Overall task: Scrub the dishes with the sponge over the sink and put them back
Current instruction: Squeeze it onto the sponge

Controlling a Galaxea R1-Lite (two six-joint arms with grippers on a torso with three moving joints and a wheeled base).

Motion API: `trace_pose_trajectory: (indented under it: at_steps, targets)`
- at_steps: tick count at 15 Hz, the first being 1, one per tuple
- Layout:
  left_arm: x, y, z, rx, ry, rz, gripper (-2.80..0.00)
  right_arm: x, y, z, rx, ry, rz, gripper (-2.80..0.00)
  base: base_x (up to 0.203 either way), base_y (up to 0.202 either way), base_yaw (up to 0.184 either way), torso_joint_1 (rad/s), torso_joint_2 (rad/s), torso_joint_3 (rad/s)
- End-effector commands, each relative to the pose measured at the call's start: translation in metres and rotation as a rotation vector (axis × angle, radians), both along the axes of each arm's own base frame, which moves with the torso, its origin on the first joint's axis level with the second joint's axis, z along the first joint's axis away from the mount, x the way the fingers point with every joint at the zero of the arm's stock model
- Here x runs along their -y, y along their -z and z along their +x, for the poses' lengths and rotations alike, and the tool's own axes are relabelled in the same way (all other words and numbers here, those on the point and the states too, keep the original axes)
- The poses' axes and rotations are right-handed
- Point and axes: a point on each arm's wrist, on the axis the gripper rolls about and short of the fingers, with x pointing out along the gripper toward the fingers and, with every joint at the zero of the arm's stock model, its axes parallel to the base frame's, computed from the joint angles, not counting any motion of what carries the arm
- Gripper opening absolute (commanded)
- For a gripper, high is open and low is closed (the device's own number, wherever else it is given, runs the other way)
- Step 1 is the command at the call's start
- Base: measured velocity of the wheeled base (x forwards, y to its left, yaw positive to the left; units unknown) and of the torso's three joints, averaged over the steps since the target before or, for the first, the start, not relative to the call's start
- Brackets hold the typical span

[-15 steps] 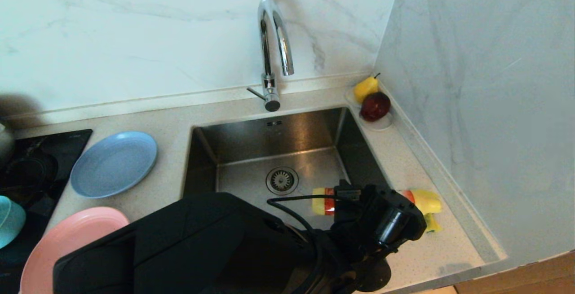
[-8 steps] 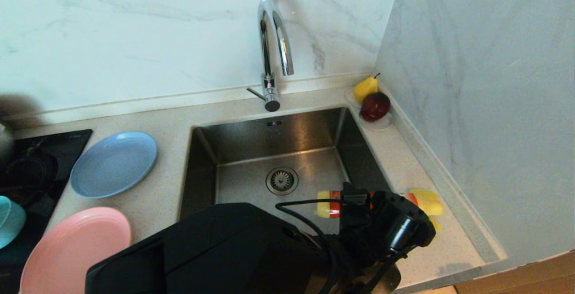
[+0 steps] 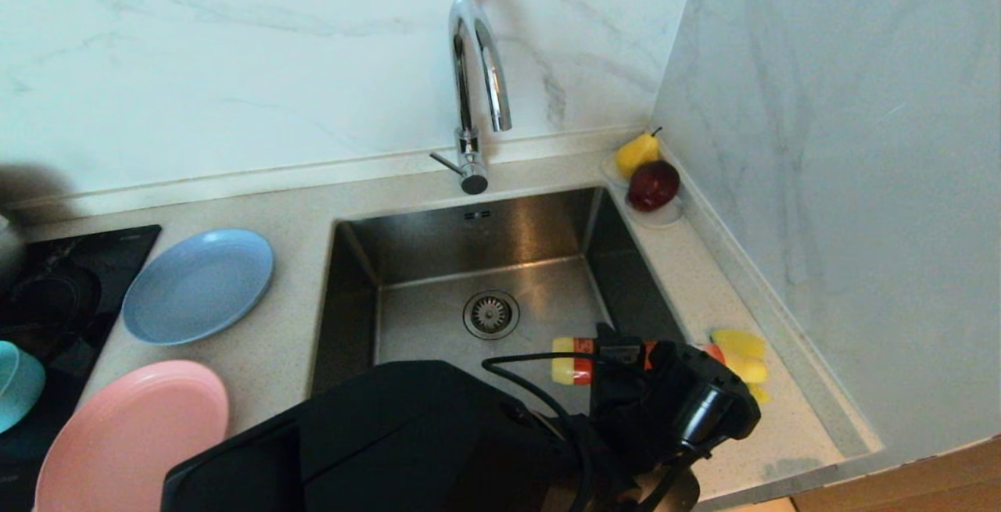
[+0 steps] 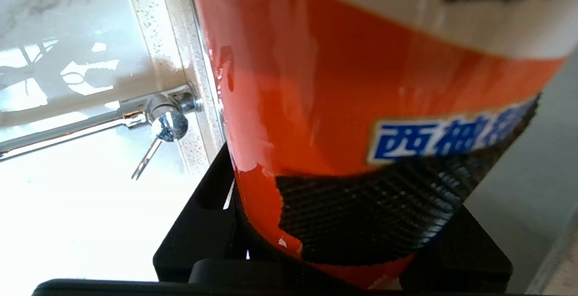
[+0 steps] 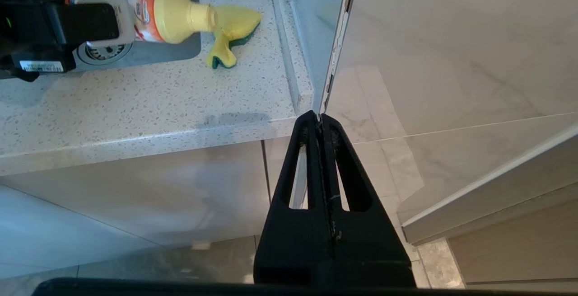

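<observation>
Sponge (image 5: 232,27) lies under the tipped detergent bottle (image 5: 167,9) clenched in left jaws; right jaws closed.

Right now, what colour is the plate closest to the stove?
Light blue. The plate shows best in the head view, beside the black stove.

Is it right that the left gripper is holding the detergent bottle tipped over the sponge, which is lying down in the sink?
Not quite. The left gripper does hold the detergent bottle tipped over the sponge, but the sponge lies on the countertop to the right of the sink, not in it. The right wrist view shows this best.
</observation>
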Motion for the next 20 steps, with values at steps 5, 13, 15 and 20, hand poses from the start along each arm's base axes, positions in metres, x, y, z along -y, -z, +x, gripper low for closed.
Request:
trace_pose_trajectory:
  at_steps: [5,13,15,20]
  targets:
    - [0.002,0.005,0.002,0.008,-0.02,0.024,-2.8,0.0,0.0,0.0,0.0,0.0,0.0,-2.8,0.0,0.0,0.0,0.0,0.0,0.0]
    - [0.011,0.006,0.007,0.032,-0.045,0.0,-2.8,0.0,0.0,0.0,0.0,0.0,0.0,-2.8,0.0,0.0,0.0,0.0,0.0,0.0]
    - [0.015,0.001,0.01,0.044,-0.049,-0.014,-2.8,0.0,0.0,0.0,0.0,0.0,0.0,-2.8,0.0,0.0,0.0,0.0,0.0,0.0]
    - [0.017,0.001,0.015,0.044,-0.064,0.008,-2.8,0.0,0.0,0.0,0.0,0.0,0.0,-2.8,0.0,0.0,0.0,0.0,0.0,0.0]
